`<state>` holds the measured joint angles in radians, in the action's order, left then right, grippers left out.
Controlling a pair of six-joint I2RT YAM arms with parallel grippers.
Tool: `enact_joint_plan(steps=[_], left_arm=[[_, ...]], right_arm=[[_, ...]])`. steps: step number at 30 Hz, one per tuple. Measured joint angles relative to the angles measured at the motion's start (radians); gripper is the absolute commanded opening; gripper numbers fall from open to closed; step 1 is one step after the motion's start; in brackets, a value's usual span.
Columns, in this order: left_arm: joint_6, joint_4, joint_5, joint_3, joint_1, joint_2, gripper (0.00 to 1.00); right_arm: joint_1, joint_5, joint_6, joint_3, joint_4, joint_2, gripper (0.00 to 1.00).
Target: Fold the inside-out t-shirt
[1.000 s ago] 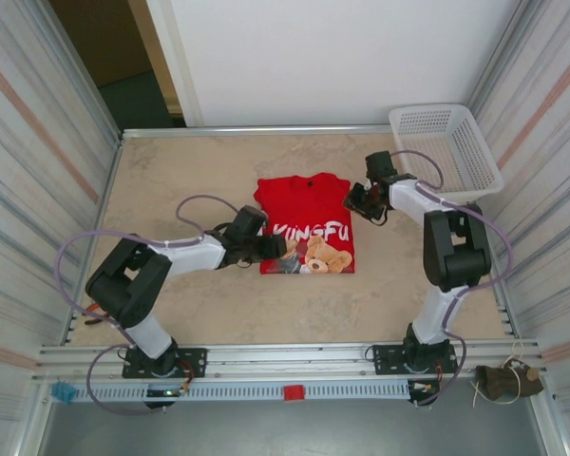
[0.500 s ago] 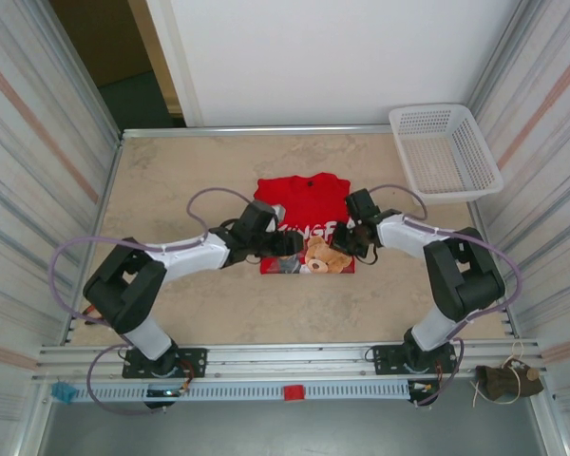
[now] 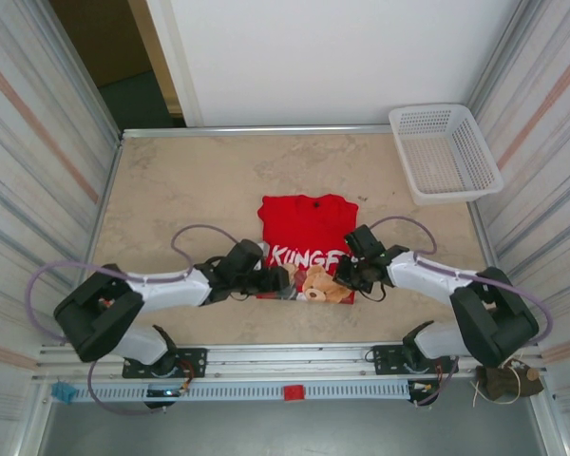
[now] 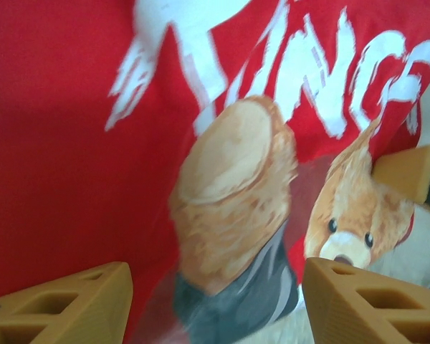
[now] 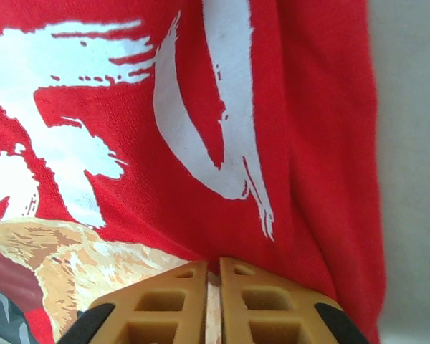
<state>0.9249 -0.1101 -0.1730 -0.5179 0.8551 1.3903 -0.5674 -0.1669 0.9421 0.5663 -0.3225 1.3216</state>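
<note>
The inside-out t-shirt (image 3: 304, 233) lies flat and folded mid-table, bright red, with white lettering and a bear print facing up. My left gripper (image 3: 277, 280) hovers open over its near-left part; in the left wrist view its tan fingers (image 4: 57, 308) straddle the bear print on the t-shirt (image 4: 72, 143) with nothing between them. My right gripper (image 3: 347, 275) sits at the near-right edge. In the right wrist view the right gripper (image 5: 213, 276) is shut, pinching a thin fold of the red t-shirt (image 5: 301, 143).
A white mesh basket (image 3: 446, 152) stands at the far right corner of the beige table (image 3: 171, 190). Striped walls close in both sides. The two grippers are close together over the shirt's near edge.
The right gripper swung from the shirt's far-right side to its near-right edge and closed on the cloth. Both arms drew toward the near edge, and the shirt slid that way.
</note>
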Motion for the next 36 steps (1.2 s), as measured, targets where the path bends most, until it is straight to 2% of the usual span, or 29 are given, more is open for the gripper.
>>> enact_joint_plan(steps=[2,4,8,10,14,18,22,25,36], left_arm=[[0.005,0.062,0.018,-0.002,-0.001,-0.050,0.67],[-0.020,0.142,0.023,-0.046,-0.042,-0.086,0.68],[-0.129,0.214,-0.007,-0.222,-0.228,-0.084,0.78],[-0.202,0.212,-0.051,-0.328,-0.346,-0.042,0.79],[-0.347,0.198,-0.177,-0.511,-0.507,0.148,0.82],[-0.459,0.204,-0.306,-0.631,-0.574,0.365,0.85],[-0.522,0.224,-0.393,-0.682,-0.578,0.499,0.86],[-0.546,0.237,-0.424,-0.703,-0.575,0.544,0.86],[-0.562,0.236,-0.458,-0.774,-0.549,0.647,0.86]], right_arm=[[0.043,-0.003,-0.032,0.021,-0.046,-0.018,0.22],[0.117,-0.006,-0.092,0.098,-0.108,-0.015,0.39],[0.272,-0.019,-0.204,0.302,-0.138,0.009,0.70],[0.355,-0.035,-0.265,0.403,-0.116,0.063,0.77],[0.455,-0.080,-0.328,0.520,-0.072,0.230,0.82],[0.489,-0.148,-0.356,0.551,-0.029,0.400,0.82],[0.489,-0.201,-0.369,0.554,-0.013,0.489,0.81],[0.489,-0.225,-0.376,0.563,-0.001,0.515,0.80],[0.467,-0.246,-0.378,0.568,0.046,0.556,0.74]])
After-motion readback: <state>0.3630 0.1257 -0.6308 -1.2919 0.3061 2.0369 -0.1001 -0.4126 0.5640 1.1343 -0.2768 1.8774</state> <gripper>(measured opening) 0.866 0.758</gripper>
